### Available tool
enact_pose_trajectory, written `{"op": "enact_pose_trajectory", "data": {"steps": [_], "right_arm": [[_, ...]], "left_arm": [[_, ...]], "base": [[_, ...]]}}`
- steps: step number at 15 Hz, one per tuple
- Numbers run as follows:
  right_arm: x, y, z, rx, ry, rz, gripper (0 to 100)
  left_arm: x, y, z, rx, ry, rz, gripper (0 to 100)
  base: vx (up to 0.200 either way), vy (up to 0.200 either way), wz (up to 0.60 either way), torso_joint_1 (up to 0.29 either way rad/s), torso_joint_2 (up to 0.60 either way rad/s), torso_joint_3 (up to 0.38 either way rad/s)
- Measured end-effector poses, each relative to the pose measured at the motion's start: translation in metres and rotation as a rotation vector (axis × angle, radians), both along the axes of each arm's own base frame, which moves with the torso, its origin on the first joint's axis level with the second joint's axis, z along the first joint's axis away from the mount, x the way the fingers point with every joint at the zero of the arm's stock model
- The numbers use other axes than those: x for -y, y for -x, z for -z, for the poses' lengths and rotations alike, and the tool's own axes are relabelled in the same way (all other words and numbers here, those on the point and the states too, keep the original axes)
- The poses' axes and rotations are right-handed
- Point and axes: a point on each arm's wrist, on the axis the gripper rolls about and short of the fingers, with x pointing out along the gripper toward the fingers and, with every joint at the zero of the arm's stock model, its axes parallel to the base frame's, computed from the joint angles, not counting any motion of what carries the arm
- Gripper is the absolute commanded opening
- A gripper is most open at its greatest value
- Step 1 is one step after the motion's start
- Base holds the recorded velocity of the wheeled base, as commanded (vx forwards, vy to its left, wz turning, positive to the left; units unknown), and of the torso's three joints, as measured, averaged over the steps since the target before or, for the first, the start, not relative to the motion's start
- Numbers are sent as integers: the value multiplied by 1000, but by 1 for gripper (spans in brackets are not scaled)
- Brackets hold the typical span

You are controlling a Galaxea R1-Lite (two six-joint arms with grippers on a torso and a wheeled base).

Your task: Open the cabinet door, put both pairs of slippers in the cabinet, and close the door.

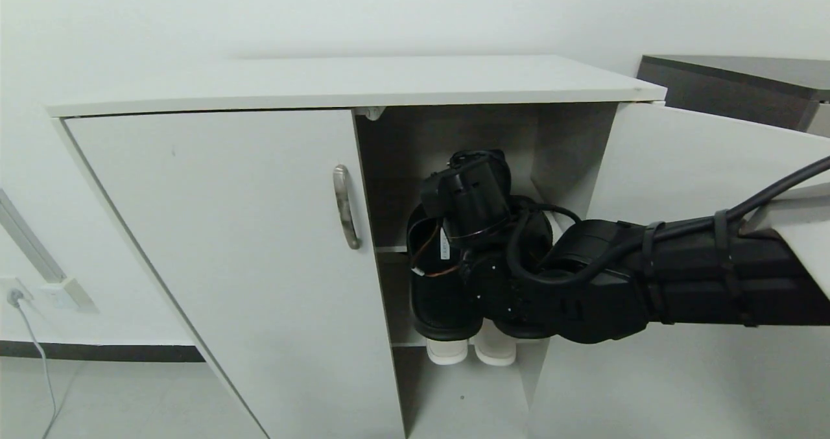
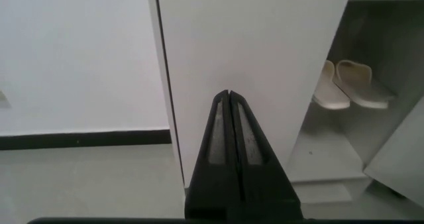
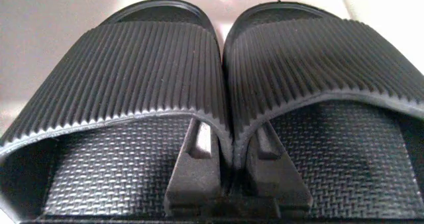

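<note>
The cabinet has its R door swung open & its L door shut. The R gripper is inside the open side, pinching the black slippers together by their inner edges, one finger in each shoe. The black pair sits just above the white slippers, which lie side by side on a shelf, heels at its front edge. Can't tell if the 2 pairs touch. The L gripper is squeezed tight w/ nothing in it, in front of the L door.
</note>
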Motion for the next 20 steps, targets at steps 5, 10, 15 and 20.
{"op": "enact_pose_trajectory", "data": {"steps": [5,10,15,20], "right_arm": [[-1,2,1,-2,-1,-6,0],[4,-9,1,0,15,18,0],[5,-37,-12,39,23,32,0],[5,-62,-22,48,-9,31,0]], "left_arm": [[0,0,0,0,0,-1,0],[0,0,0,0,0,-1,0],[0,0,0,0,-8,-3,0],[0,0,0,0,-5,-4,0]], "base": [[0,0,0,0,0,0],[0,0,0,0,0,0],[0,0,0,0,0,0],[0,0,0,0,0,0]]}}
